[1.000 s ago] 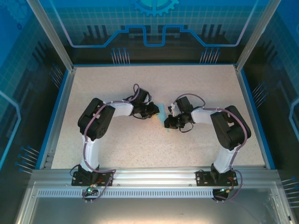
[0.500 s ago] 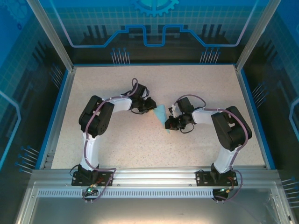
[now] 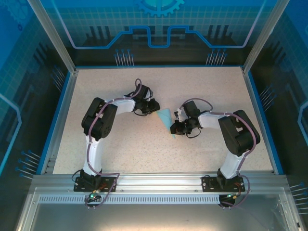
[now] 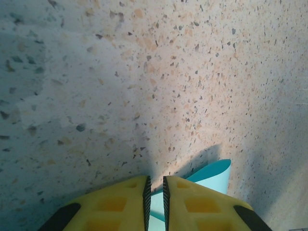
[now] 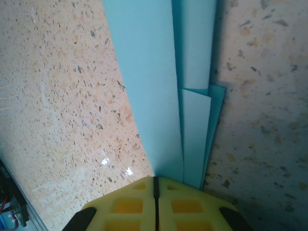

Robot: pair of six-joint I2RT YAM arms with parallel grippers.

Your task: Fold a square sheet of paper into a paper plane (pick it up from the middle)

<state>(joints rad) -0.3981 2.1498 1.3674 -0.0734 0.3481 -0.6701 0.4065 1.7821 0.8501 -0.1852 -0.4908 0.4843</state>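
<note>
**Paper plane nearly folded, lying between both hands**
The right hand (image 5: 155, 179), fingers together, is clamped on the narrow end of the paper plane (image 5: 149, 96), which runs straight ahead of it over the bench (image 5: 57, 96). The left hand (image 4: 155, 179) stands a slit apart at the wide end; I cannot tell if it grips. Layered folds look made; probably final creasing and letting go remain. No container is involved.

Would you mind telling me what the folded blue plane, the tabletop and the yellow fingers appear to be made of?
The paper plane: thin, matte light-blue paper, judging by its sharp creases and layered flaps.
The table: a speckled beige top, perhaps stone-look laminate; small glints suggest a slight gloss.
The yellow fingers: probably moulded plastic, smooth, with recessed pockets.
</note>
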